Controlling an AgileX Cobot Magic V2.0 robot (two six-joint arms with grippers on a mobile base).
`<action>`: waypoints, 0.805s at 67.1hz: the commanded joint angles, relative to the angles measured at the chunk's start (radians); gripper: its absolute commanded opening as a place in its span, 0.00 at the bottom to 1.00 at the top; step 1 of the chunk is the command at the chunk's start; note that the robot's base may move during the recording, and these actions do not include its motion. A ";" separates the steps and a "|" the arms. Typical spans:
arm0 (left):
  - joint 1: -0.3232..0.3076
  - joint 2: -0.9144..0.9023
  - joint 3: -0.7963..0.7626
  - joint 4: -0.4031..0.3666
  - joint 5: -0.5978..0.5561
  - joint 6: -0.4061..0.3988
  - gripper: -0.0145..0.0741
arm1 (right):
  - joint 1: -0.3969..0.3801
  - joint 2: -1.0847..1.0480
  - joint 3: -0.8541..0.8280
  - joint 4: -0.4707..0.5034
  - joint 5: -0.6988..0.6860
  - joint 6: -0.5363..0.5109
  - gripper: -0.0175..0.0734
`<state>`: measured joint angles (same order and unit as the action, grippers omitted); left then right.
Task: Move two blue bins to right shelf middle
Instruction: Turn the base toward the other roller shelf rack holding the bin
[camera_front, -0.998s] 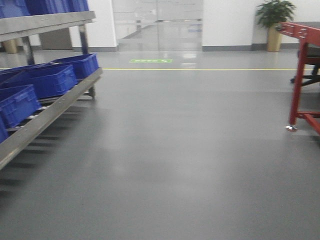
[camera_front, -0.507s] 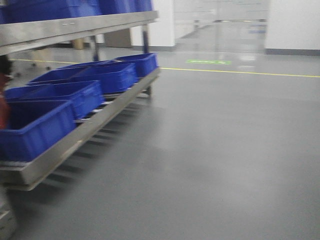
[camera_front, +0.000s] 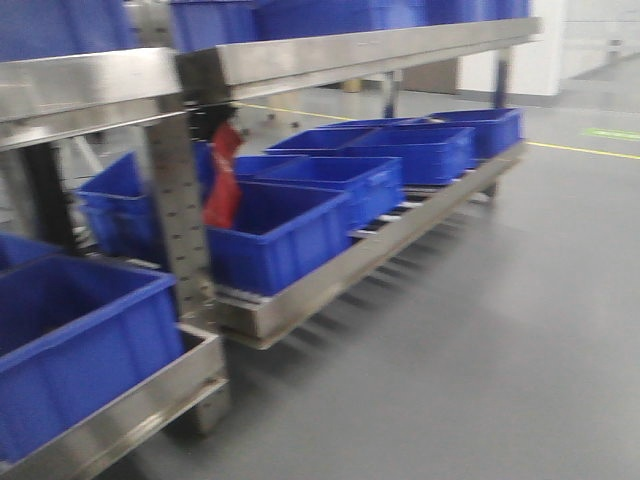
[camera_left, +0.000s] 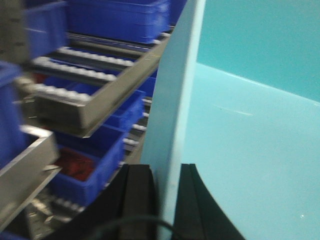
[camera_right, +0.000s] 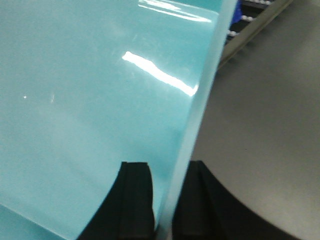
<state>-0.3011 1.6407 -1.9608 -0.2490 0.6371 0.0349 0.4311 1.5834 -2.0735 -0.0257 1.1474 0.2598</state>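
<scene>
A pale turquoise-blue bin fills both wrist views. My left gripper (camera_left: 167, 169) is shut on its upright wall (camera_left: 175, 80), one finger on each side of the rim. My right gripper (camera_right: 169, 167) is shut on the opposite wall (camera_right: 202, 105), with the bin's glossy inside (camera_right: 85, 90) to its left. Several royal-blue bins (camera_front: 285, 232) (camera_front: 420, 150) stand in a row on the low roller shelf in the front view, and another blue bin (camera_front: 70, 345) sits on the nearer rack at the left. Neither gripper shows in the front view.
A steel perforated upright (camera_front: 175, 220) and an upper shelf (camera_front: 350, 50) loaded with blue bins stand close ahead on the left. A red object (camera_front: 222, 180) hangs beside the upright. Grey floor (camera_front: 500, 330) runs along the right. Roller tracks (camera_left: 85, 75) and a bin with red contents (camera_left: 75, 165) lie beside my left gripper.
The front view has swung left and closer to the racks: the red cart and part of the doorway have left the frame, and the shelf with blue bins now fills the left and middle.
</scene>
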 joint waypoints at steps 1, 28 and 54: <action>0.005 -0.007 -0.015 -0.008 -0.080 -0.020 0.04 | -0.002 -0.012 -0.011 0.014 -0.012 -0.033 0.02; 0.005 -0.007 -0.015 -0.008 -0.080 -0.020 0.04 | -0.002 -0.012 -0.011 0.014 -0.012 -0.033 0.02; 0.005 -0.007 -0.015 -0.008 -0.080 -0.020 0.04 | -0.002 -0.012 -0.011 0.014 -0.012 -0.033 0.02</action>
<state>-0.3011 1.6422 -1.9608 -0.2434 0.6304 0.0349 0.4311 1.5834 -2.0735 -0.0178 1.1495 0.2562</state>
